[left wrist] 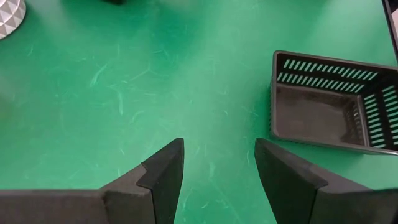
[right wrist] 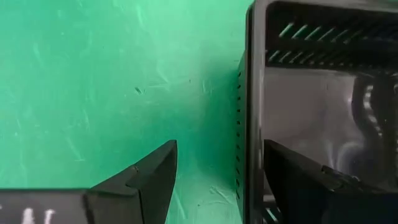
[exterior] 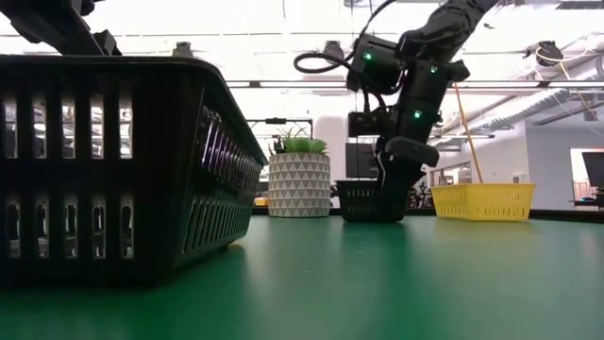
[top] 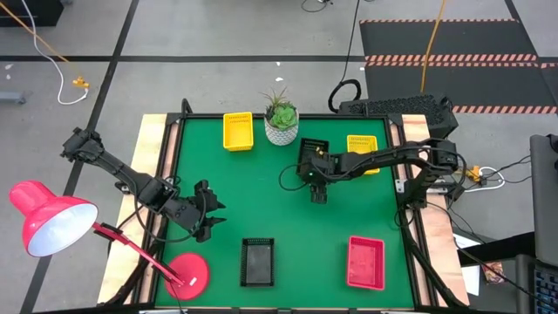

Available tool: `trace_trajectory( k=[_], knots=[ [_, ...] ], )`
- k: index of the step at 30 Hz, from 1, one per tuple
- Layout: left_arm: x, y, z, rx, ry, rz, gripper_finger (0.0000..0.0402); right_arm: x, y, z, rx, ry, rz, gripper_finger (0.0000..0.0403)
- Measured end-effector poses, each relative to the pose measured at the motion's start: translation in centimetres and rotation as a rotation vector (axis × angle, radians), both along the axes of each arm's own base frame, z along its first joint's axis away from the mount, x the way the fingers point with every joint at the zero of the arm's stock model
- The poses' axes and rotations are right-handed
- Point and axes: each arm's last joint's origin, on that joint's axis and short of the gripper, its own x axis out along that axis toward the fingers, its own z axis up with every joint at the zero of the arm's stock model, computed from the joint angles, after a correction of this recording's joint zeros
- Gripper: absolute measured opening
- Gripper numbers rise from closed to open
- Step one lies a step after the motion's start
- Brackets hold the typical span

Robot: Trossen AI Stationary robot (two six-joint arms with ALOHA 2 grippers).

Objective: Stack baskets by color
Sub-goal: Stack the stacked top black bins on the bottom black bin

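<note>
My right gripper (right wrist: pixel 221 146) is open and low over a black basket (top: pixel 312 150) at the table's far middle. It straddles one side wall (right wrist: pixel 252 93), one finger (right wrist: pixel 311 180) inside the basket and one (right wrist: pixel 152 174) outside. In the low view the gripper (exterior: pixel 392 184) dips into this basket (exterior: pixel 363 200), which rests flat on its bottom. My left gripper (left wrist: pixel 217 162) hangs open over bare green table near the left edge (top: pixel 207 216). Another black basket (top: pixel 257 262), a red basket (top: pixel 366 262) and two yellow baskets (top: pixel 237 131) (top: pixel 362 146) also rest flat. My right gripper comes from above, slanting down, with the basket's side wall (right wrist: pixel 252 124) between its open fingers. The inner finger stands close against the wall, but I cannot tell whether it touches. The basket sits flat on the table.
A white ribbed plant pot (top: pixel 281 126) stands at the far edge between a yellow basket and the black one. A red lamp's round base (top: pixel 187 272) sits at the near left corner, its shade (top: pixel 52 227) off the table's left side. Open green table lies in the middle.
</note>
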Motion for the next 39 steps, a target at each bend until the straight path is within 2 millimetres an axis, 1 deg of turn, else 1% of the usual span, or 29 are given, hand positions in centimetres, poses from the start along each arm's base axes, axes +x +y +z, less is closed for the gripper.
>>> trace_trajectory(
  k=[7, 10, 12, 14, 16, 19, 20, 25, 28, 31, 35, 39],
  knots=[
    [0.0, 0.0, 0.0, 0.002, -0.001, -0.002, 0.0198, 0.1, 0.0, -0.1, -0.003, -0.029, 0.001, 0.0226],
    [0.0, 0.0, 0.0, 0.002, 0.0, -0.002, 0.0198, 0.2, 0.0, 0.0, -0.004, -0.037, 0.002, 0.0214],
    [0.0, 0.0, 0.0, 0.002, -0.001, -0.002, 0.0198, 0.2, 0.0, 0.0, 0.001, -0.038, 0.016, 0.0193],
    [0.0, 0.0, 0.0, 0.002, 0.0, -0.002, 0.0198, 0.2, 0.1, -0.2, 0.021, -0.039, 0.037, 0.0158],
    [0.0, 0.0, 0.0, 0.002, -0.001, -0.002, 0.0198, -0.1, 0.2, -0.5, 0.047, -0.03, 0.047, 0.0111],
    [0.0, 0.0, 0.0, 0.002, 0.0, -0.002, 0.0198, -0.5, 0.3, -1.0, 0.078, -0.016, 0.05, 0.003],
    [0.0, 0.0, 0.0, 0.002, 0.0, -0.002, 0.0198, -0.5, 0.4, -1.0, 0.085, -0.019, 0.048, 0.0016],
    [0.0, 0.0, 0.0, 0.003, 0.0, -0.002, 0.0198, -0.3, 1.2, -0.8, 0.104, -0.036, 0.056, 0.0007],
    [0.0, 0.0, 0.0, 0.004, 0.0, -0.003, 0.0198, 0.4, 2.8, 0.5, 0.124, -0.072, 0.11, 0.0004],
    [0.0, 0.0, 0.0, 0.008, 0.0, -0.007, 0.0198, 1.6, 5.0, 2.3, 0.126, -0.134, 0.161, 0.0003],
    [0.0, 0.0, 0.0, 0.012, -0.006, 0.001, 0.0198, 3.2, 8.9, 5.4, 0.046, -0.233, 0.233, 0.0002],
    [0.1, 0.1, 0.0, 0.025, -0.013, 0.015, 0.0198, 3.9, 12.8, 9.1, -0.01, -0.323, 0.286, 0.0001]
  ],
)
